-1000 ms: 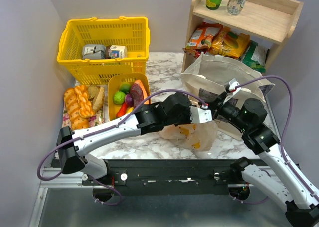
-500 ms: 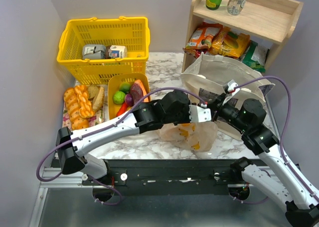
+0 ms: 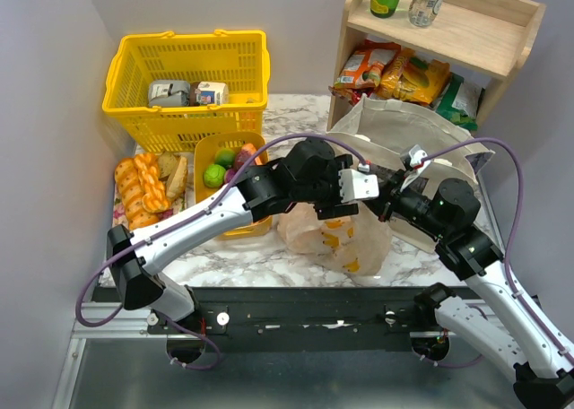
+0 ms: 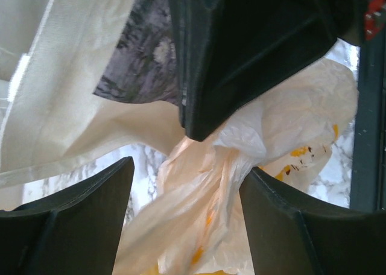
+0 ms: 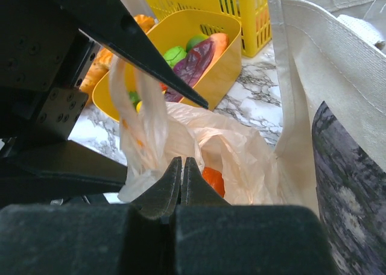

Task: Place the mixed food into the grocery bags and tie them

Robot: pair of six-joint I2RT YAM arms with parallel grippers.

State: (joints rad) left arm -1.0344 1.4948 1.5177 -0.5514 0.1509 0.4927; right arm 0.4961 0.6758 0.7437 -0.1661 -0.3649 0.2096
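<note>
The peach plastic bag lies on the marble in front of the beige canvas tote. An orange shows inside it. My left gripper hangs above the bag, open, and a twisted strand of the bag runs loose between its fingers. My right gripper is shut, its tips pinched into the bag's bunched film beside an upright handle strand. More mixed food, a lime, a purple eggplant and a red-brown slice, sits in a yellow tray. A grey can-like item is in view.
A yellow shopping basket with a carton and a grey can-like item stands at the back left. Braided bread loaves lie left of the tray. A wooden shelf at the back right holds bottles and snack packets. The tote stands just right of both grippers.
My left gripper has opened and let the bag's strand go. The left arm has risen and swung back toward the tote. The right gripper has stayed shut in place.
</note>
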